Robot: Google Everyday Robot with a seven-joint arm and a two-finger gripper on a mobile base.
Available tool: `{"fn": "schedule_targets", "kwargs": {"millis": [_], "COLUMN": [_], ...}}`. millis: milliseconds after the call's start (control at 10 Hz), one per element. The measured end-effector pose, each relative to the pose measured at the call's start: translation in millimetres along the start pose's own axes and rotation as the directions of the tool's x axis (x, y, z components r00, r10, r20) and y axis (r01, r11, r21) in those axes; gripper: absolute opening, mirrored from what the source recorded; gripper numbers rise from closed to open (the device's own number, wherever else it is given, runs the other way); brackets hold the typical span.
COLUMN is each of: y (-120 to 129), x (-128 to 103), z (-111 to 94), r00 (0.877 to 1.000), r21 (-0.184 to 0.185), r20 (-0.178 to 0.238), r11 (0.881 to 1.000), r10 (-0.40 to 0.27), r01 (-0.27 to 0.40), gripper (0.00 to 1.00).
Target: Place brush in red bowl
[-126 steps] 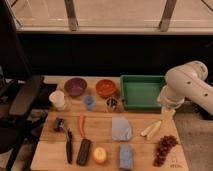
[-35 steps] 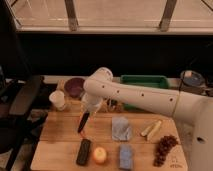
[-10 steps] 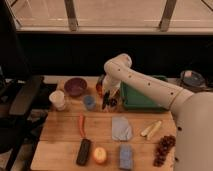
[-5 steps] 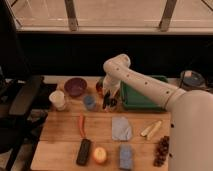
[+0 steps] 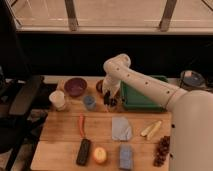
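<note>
- The white arm (image 5: 150, 87) reaches in from the right and bends down over the back of the wooden bench (image 5: 60, 142).
- Its claw (image 5: 109, 100) hangs at the bench's rear, just left of the green tray (image 5: 145, 100), right where the red bowl (image 5: 100, 85) sits.
- Only a sliver of the red bowl shows, at the left of the arm's wrist; the rest is hidden behind it.
- Something dark and slim hangs at the claw, probably the brush (image 5: 107, 97); I cannot tell whether the claw grips it, but its fingers stand partly open.
- The purple bowl (image 5: 75, 86) is to the left of the red one, and a white cup (image 5: 57, 99) stands in front of it at the bench's left edge.
- A small blue-grey cup (image 5: 89, 102) sits just left of the claw.
- Nearer the front: an orange carrot (image 5: 82, 125), a black block (image 5: 83, 151), an orange fruit (image 5: 100, 155), a grey cloth (image 5: 121, 128), a blue sponge (image 5: 126, 157), a banana (image 5: 151, 130) and dark grapes (image 5: 162, 148).
</note>
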Motion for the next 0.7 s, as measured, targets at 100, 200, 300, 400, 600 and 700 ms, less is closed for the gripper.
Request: {"fn": "schedule_targets", "kwargs": {"millis": [100,200,300,400,600,700], "y": [2,3,10,14,25,31], "x": [0,1,6,9,17,21], "z": [-4,-10,-26,-37,-61,-77], "r00": [1.000,0.999,0.996,0.992,0.974,0.949], "r21": [0.003,0.007,0.012,0.015,0.028,0.042], "r20": [-0.016,-0.031,-0.073,-0.098,-0.136,-0.149], "r11": [1.000,1.000,0.998,0.997,0.983,0.961], "r10": [0.010,0.021,0.055,0.082,0.181,0.278], "r01": [-0.010,-0.021,-0.054,-0.081,-0.179,-0.275], "gripper": [0.62,0.62,0.62,0.62,0.62,0.62]}}
